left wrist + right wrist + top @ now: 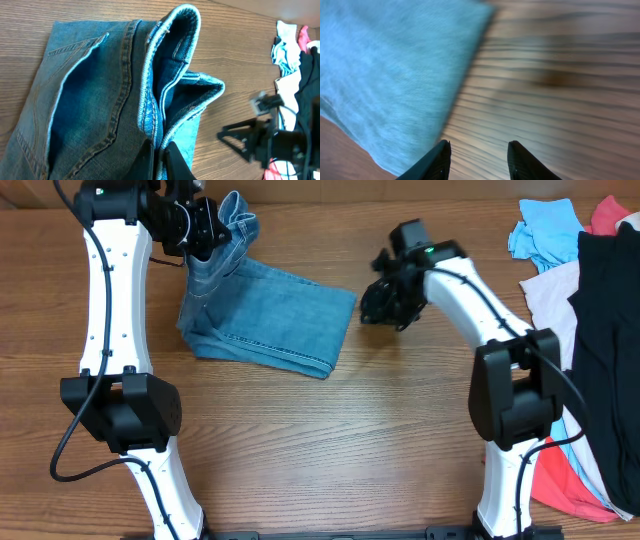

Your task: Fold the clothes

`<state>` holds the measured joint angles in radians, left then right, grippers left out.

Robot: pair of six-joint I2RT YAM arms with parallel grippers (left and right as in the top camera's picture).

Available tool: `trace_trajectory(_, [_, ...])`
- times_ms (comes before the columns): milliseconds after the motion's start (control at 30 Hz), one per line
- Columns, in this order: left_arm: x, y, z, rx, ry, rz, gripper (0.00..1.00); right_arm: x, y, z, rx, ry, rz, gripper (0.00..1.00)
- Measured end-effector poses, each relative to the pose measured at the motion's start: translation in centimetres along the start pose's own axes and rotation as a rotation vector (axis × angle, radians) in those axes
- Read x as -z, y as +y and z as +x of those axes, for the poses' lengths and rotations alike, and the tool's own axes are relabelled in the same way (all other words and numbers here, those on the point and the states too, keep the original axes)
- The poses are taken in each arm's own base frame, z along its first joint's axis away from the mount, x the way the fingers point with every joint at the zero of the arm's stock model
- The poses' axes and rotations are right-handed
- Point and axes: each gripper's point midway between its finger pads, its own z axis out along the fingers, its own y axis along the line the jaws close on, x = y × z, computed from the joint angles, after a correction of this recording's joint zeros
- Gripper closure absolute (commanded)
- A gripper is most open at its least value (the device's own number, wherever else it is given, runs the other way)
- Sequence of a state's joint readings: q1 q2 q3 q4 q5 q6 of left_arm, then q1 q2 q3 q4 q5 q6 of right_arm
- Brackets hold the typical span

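Left arm, frame left, and right arm, frame right: white link shells, black joint housings. Black cables run along the links. Green light near the right wrist. Left claw and right claw: black, tapered fingers.

Overhead view: straight down from high above the brown wooden table, with the folded light blue denim jeans up and left of centre. Left wrist view: close over the jeans, facing across them to the heap of mixed garments, which the overhead view shares. Right wrist view: low and blurred, at the jeans edge.
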<state>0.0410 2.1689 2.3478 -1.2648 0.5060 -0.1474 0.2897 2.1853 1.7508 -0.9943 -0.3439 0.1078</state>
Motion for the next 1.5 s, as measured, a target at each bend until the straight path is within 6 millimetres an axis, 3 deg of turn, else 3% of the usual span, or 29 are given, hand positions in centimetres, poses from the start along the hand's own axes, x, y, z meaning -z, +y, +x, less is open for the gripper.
trace_trajectory(267, [0.0, 0.0, 0.1, 0.006, 0.004, -0.003, 0.96, -3.6, 4.7, 0.6, 0.129, -0.009, -0.047, 0.61])
trace_trajectory(467, [0.0, -0.3, 0.2, 0.007, 0.010, 0.018, 0.96, -6.1, 4.9, 1.0, 0.143, 0.015, -0.045, 0.63])
trace_trajectory(967, [0.2, -4.1, 0.5, 0.041, 0.025, 0.170, 0.96, -6.2, 4.9, 0.9, 0.137, 0.014, -0.051, 0.63])
trace_trajectory(1233, [-3.0, -9.1, 3.4, -0.012, 0.092, 0.091, 0.96, -6.2, 4.9, 1.0, 0.135, 0.018, -0.050, 0.64])
trace_trajectory(1500, [-5.0, -9.8, 4.9, 0.017, 0.088, -0.065, 0.96, -6.1, 4.9, 1.1, 0.134, 0.022, -0.048, 0.63])
